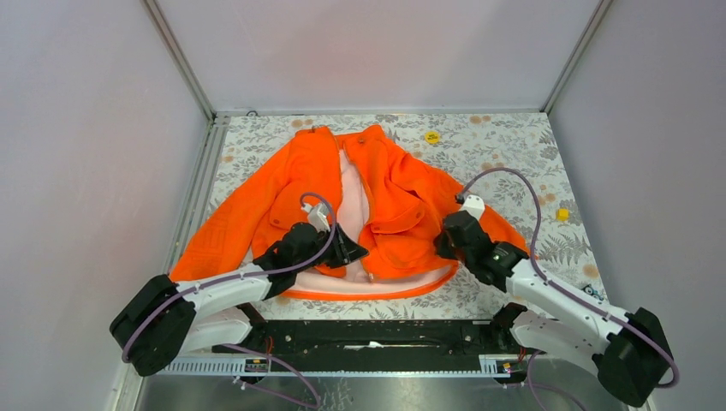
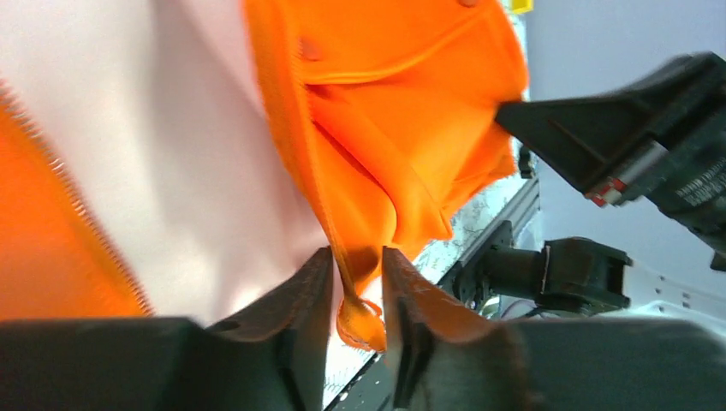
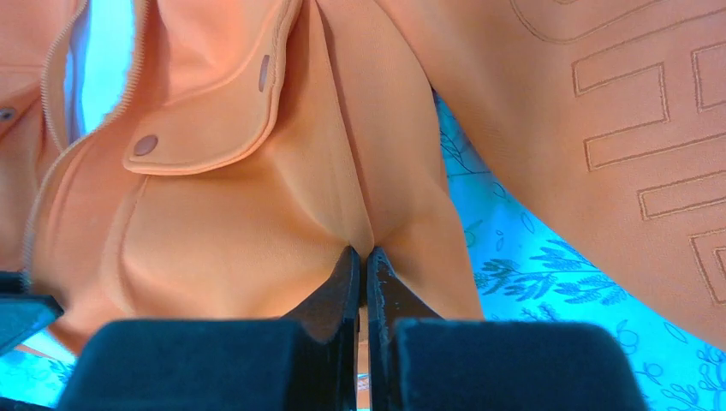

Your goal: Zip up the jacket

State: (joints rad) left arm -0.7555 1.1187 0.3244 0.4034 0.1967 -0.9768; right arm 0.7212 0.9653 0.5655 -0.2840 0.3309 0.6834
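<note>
The orange jacket lies open on the floral table, white lining showing down the middle. My left gripper is at the bottom of the front opening. In the left wrist view it is open, and the bottom corner of the right panel's zipper edge hangs between the jaws, not pinched. My right gripper is at the jacket's lower right. In the right wrist view it is shut on a fold of orange fabric below the flapped pocket.
A yellow round disc lies at the back of the table and a small yellow cube at the right. Grey walls enclose the table on three sides. A black rail runs along the near edge. The right arm shows in the left wrist view.
</note>
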